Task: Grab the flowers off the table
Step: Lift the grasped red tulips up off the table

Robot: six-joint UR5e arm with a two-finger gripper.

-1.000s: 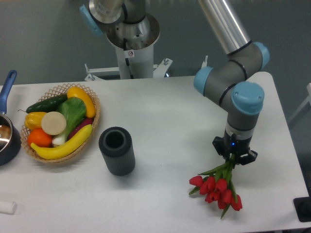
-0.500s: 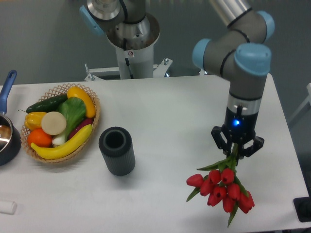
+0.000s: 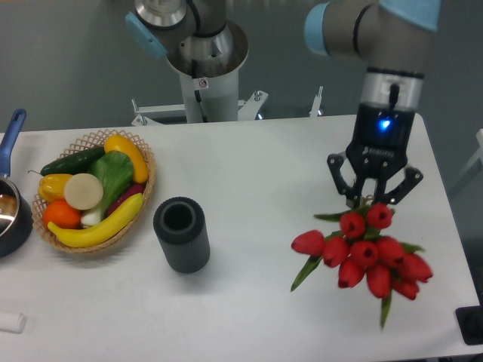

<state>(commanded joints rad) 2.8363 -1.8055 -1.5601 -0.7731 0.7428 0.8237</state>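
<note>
Rising above the right side of the table point(image 3: 272, 158), the gripper point(image 3: 374, 202) is closed on the stems of the flowers point(image 3: 366, 255), with the red tulip heads hanging below it. Compared with a second ago, the arm sits noticeably higher in view and the bunch appears larger and higher, shifted a little to the right; earlier the heads seemed to rest close to the tabletop. That suggests the bunch is now lifted off the surface, so the pick-up looks essentially achieved, though the exact gap beneath the blooms cannot be judged.

The tabletop is white, smooth and matte. On its left side a wicker basket point(image 3: 147, 162) holds colourful fruit and vegetables. A dark ribbed cylinder point(image 3: 181, 234) stands upright near the basket, well apart from the flowers. A dark pot with a blue handle point(image 3: 11, 207) sits at the far left edge. Behind the table stands the robot's metal base point(image 3: 204, 60) against a grey wall.
</note>
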